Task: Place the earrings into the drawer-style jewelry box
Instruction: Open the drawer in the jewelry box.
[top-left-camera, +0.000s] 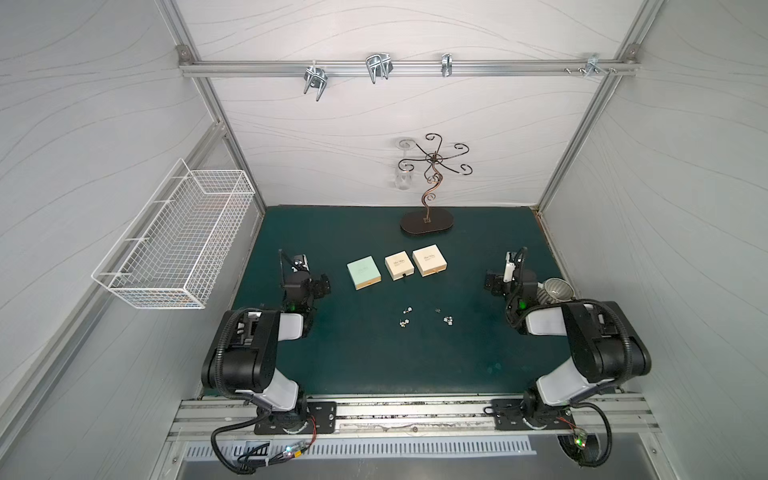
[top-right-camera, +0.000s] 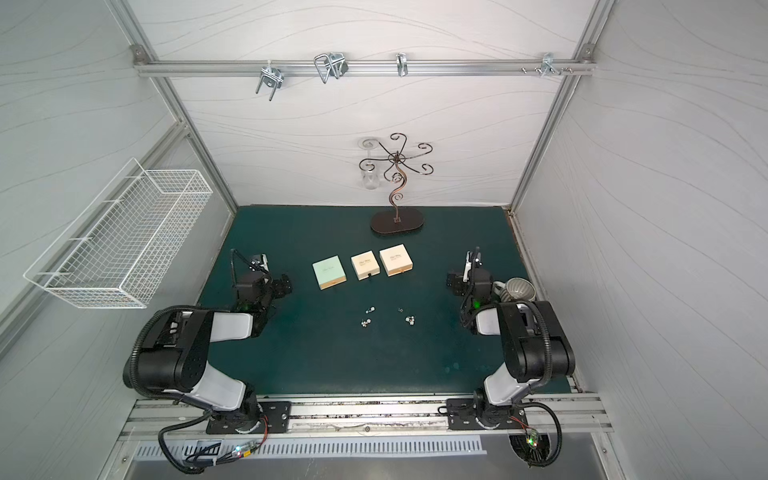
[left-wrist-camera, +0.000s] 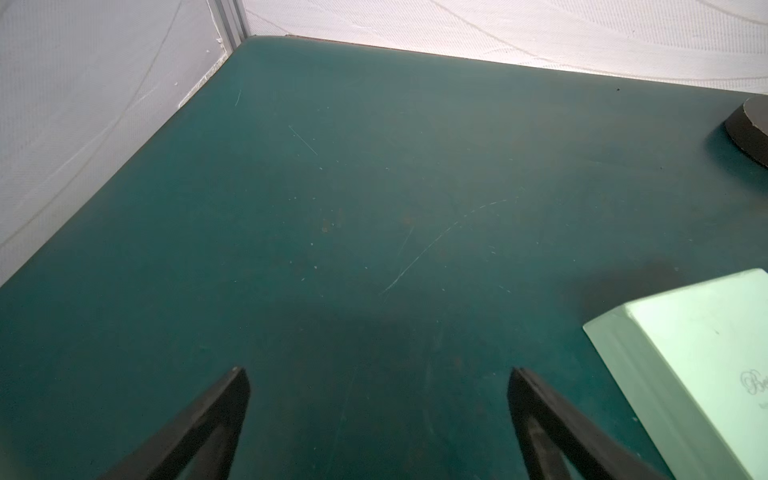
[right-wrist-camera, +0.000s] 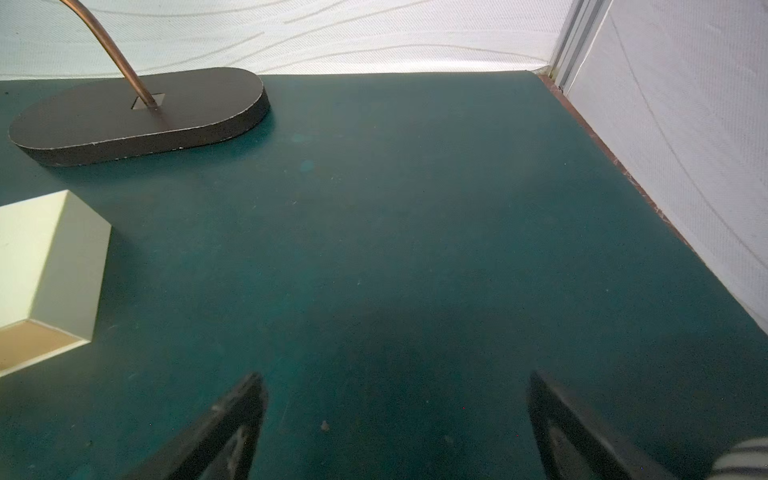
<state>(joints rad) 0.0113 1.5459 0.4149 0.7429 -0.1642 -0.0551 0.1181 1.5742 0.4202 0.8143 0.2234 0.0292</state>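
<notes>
Earrings (top-left-camera: 402, 323) this tiny may skid across the table (top-left-camera: 374, 365) if we pinch off-centre, while our left end effector (left-wrist-camera: 378, 374) and right end effector (right-wrist-camera: 395, 378) gape wide, empty.

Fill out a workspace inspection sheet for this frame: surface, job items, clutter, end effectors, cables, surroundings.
Surface: green mat, scuffed and scratched.
Job's things: earrings loose in four small clusters on the mat, in front of the mint box, small cream box and large cream box; drawers look shut.
Clutter: stand at the back with a glass hanging from it; striped cup beside the right arm.
End effectors: left end effector open, empty; right end effector open, empty.
Cables: black hoses along both arms; loose wires by the front rail, off the mat.
Surroundings: white wire basket on a side wall; metal hooks on the back rail.
</notes>
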